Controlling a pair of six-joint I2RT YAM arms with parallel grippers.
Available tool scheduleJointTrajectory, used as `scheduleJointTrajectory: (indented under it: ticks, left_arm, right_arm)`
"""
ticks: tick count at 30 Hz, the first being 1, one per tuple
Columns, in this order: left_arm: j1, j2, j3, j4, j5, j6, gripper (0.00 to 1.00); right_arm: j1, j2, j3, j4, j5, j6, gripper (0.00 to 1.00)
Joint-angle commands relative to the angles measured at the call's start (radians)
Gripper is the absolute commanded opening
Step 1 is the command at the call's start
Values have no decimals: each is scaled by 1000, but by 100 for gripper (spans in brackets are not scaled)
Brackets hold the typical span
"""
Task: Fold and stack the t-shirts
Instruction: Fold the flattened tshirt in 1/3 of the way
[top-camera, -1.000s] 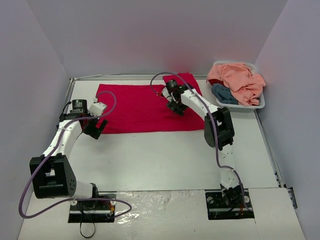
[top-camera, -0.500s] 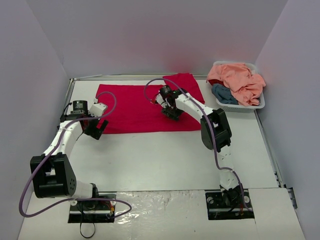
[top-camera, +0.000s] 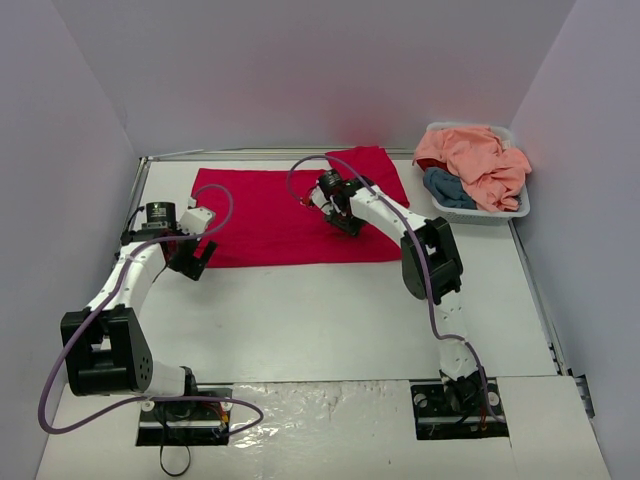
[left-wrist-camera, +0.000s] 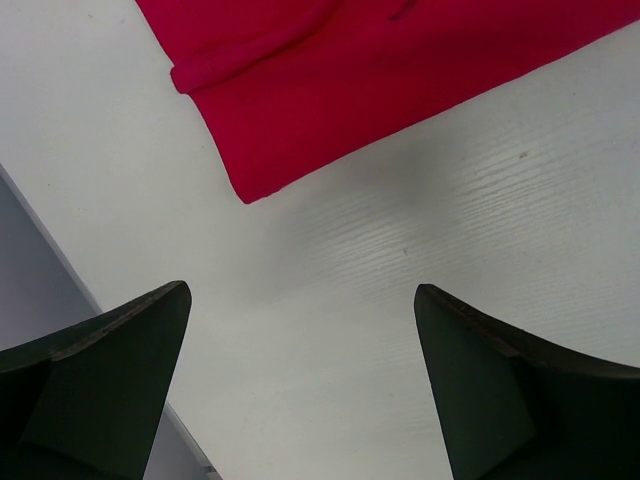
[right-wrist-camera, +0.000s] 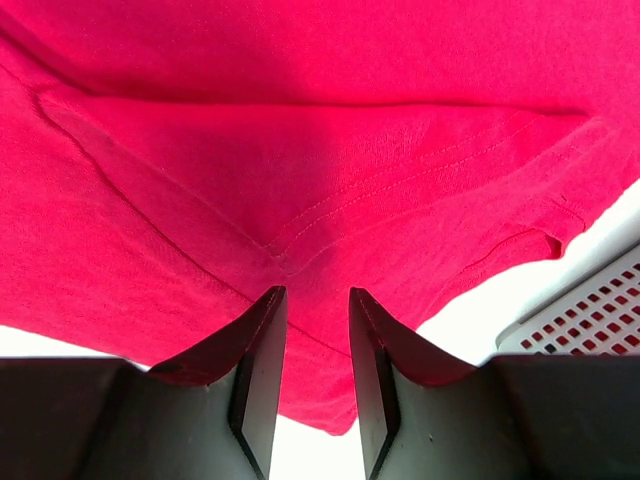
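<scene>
At the left of the white table (top-camera: 320, 310):

1. Left gripper (left-wrist-camera: 300, 300). It is released, with its two dark fingers spread wide and nothing between them. It hangs over bare tabletop just off the near-left corner of the red cloth and touches no fabric.

2. Crimson-red t-shirt (top-camera: 270, 215). It lies spread flat along the far half of the table, its long side running left to right. The near edge is straight. One short sleeve (top-camera: 372, 162) sticks out at the far right end toward the basket. In the left wrist view, a small rolled fold sits at the near-left corner. In the right wrist view, stitched hems and seams run across the cloth.

3. Right gripper (right-wrist-camera: 315, 295). It hovers just above the right part of the red shirt, with the arm reaching in from the right. The fingers are drawn close, leaving only a narrow slot between them. Their tips hang above the cloth, near where two seams converge. No cloth is pinched.

4. White plastic basket (top-camera: 520, 205). It stands at the far right corner of the table, apart from the red shirt. Its slotted wall shows at the edge of the right wrist view.

5. Peach-pink t-shirt (top-camera: 475, 160). It is crumpled and heaped on top in the basket, spilling over the rim.

6. Teal-blue t-shirt (top-camera: 447, 188). It is bunched in the basket and partly covered by the peach one.
</scene>
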Motion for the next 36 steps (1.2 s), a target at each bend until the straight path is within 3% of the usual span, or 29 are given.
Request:
scheduleJointTrajectory:
  ticks: [1, 22, 36]
  left_arm:
    - [9, -2, 3, 8, 15, -12, 94]
    - [10, 1, -11, 17, 18, -11, 94]
    - [9, -1, -14, 15, 26, -11, 94]
  right_arm:
    - [12, 13, 36, -31, 3, 3, 28]
    - [13, 79, 78, -31, 26, -1, 27]
    - [10, 93, 111, -30, 48, 8, 12]
